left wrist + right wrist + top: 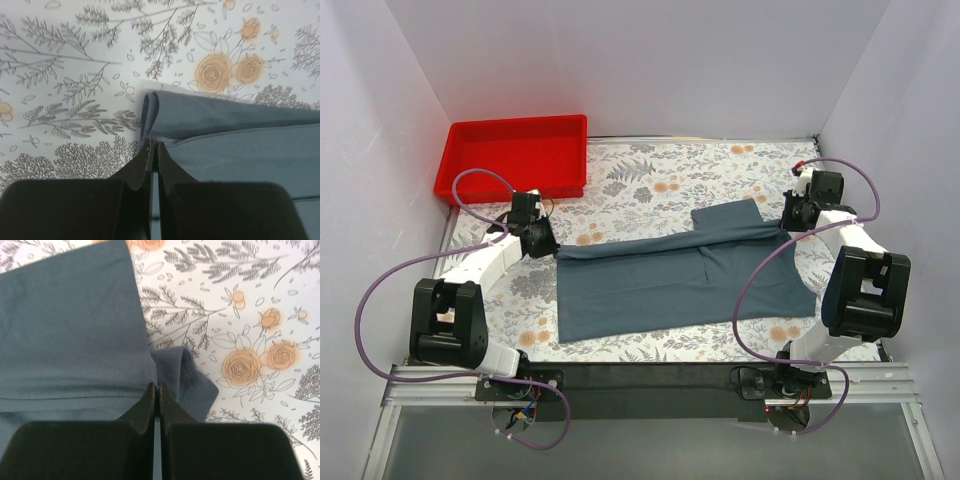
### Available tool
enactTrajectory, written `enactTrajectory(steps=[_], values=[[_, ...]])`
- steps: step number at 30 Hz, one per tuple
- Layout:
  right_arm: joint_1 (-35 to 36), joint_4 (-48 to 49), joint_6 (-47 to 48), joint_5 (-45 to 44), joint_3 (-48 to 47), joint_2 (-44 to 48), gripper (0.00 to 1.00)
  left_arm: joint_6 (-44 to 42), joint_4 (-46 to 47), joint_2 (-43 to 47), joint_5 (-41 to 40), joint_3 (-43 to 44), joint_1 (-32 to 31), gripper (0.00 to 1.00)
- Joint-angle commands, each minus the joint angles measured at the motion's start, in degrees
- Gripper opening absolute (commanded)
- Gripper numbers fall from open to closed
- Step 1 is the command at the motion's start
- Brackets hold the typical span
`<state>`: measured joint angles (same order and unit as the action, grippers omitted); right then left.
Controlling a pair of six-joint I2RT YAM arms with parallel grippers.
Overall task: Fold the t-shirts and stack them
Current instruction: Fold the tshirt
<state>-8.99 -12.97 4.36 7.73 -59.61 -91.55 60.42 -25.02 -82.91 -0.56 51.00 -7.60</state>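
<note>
Nearest us, across the middle of the bench [650, 175], lies the one t-shirt [660, 280] in view. Its far long edge is doubled over towards us and a sleeve sticks out at upper centre, so we judge the first lengthwise fold to be laid or nearly so. The cross folds and any stacking are not yet done. At the shirt's far left corner the left hand [152, 147] has its fingers pressed together, and the puckered cloth at the tips suggests they are clamped on it. The right hand [156, 389] is pinched the same way at the far right corner. The fingers hide the pinch itself, and we cannot count the layers. Farthest off, at upper left, sits a red tray [510, 155].
</note>
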Motion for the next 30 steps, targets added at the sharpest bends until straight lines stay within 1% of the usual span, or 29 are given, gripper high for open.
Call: enactTrajectory(steps=[1, 6, 9, 14, 15, 20, 25, 30], values=[[-0.94, 3.74, -1.37, -2.37, 1.60, 1.81, 0.01, 2.15, -1.09, 2.67, 0.56, -1.95, 0.56, 0.00], [-1.29, 4.10, -2.42, -3.07, 3.19, 0.67, 0.01, 4.43, -0.39, 2.06, 0.47, -4.42, 0.56, 0.00], [-1.38, 4.01, -3.30, -2.98, 3.98, -0.73, 0.01, 5.66, -0.47, 1.53, 3.45, -5.65, 0.56, 0.00], [-1.81, 4.01, -4.01, -3.42, 5.03, -2.23, 0.01, 6.37, -0.39, 1.53, 3.72, -7.14, 0.56, 0.00], [-1.82, 4.01, -5.40, -3.85, 5.12, -2.49, 0.01, 6.37, -0.39, 1.44, 3.37, -7.58, 0.56, 0.00], [-1.82, 2.69, -7.52, -6.05, 6.08, -2.94, 0.01, 6.20, -0.21, -0.31, 3.46, -7.76, 0.56, 0.00], [-1.99, 2.60, -7.79, -6.50, 5.66, -0.74, 0.01, 6.02, -0.39, 1.88, 1.88, -7.06, 0.56, 0.00], [-1.90, 2.16, -7.88, -6.23, 4.33, -0.74, 0.02, 6.02, -1.00, 2.32, 1.26, -6.35, 0.56, 0.00]])
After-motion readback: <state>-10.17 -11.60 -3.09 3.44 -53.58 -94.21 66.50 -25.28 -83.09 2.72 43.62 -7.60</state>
